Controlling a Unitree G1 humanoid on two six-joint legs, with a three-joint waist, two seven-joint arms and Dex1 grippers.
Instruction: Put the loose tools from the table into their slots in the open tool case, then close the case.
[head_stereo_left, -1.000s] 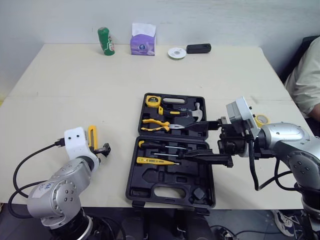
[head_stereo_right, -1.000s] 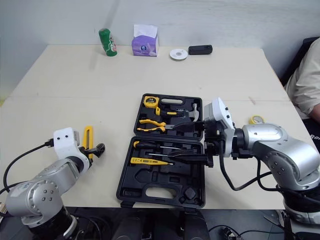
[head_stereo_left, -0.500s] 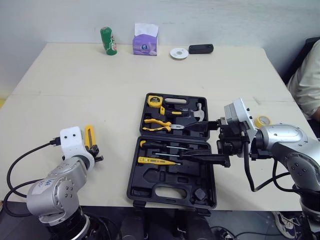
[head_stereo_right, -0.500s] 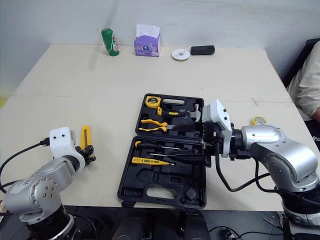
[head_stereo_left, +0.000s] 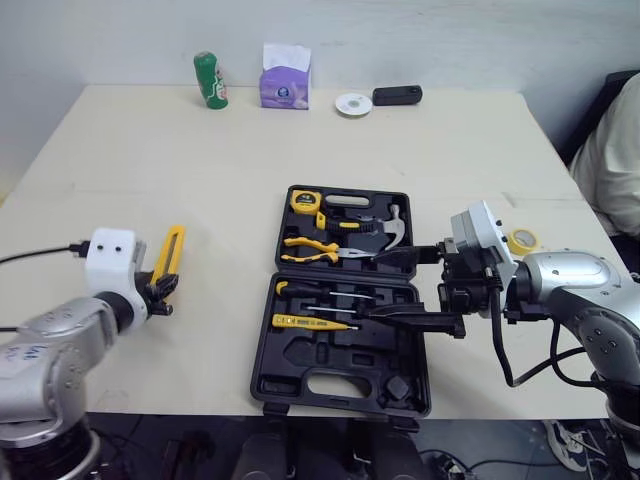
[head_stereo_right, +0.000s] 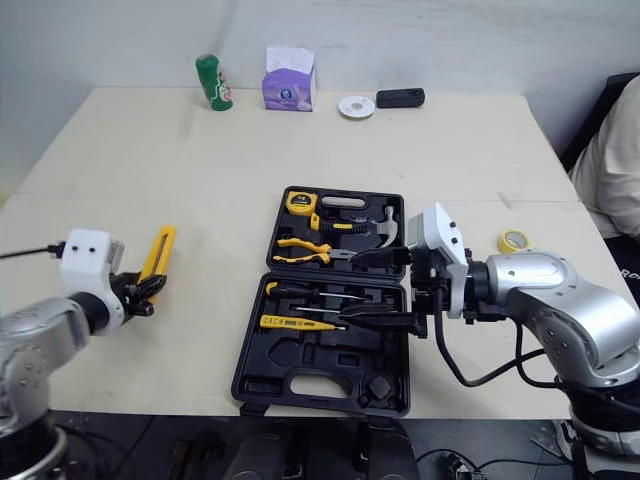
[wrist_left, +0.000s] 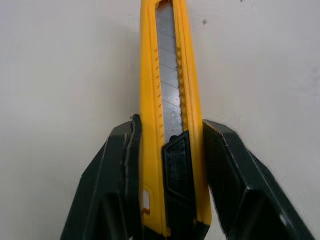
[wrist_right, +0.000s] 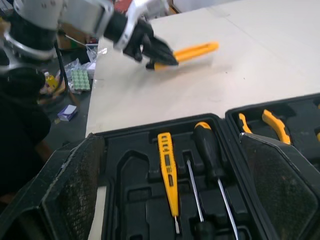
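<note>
One open tool case (head_stereo_left: 345, 380) holds, as far as can be told, one tape measure (head_stereo_left: 306, 201), one pair of pliers (head_stereo_left: 315, 249), one hammer (head_stereo_left: 390, 228), two screwdrivers (head_stereo_left: 305, 289) and one yellow tester (head_stereo_left: 312, 322). Left of the case is one yellow utility knife (head_stereo_left: 168, 256); right of it, one roll of yellow tape (head_stereo_left: 521, 240). Beyond the case stand four single items — one green can (head_stereo_left: 208, 80), one tissue box (head_stereo_left: 284, 80), one white disc (head_stereo_left: 352, 104), one black device (head_stereo_left: 397, 95)

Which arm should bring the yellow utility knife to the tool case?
Left. The left gripper is shut on the yellow utility knife, just above the table left of the tool case. The right gripper hangs open and empty over the case's right side, far from the knife.
</note>
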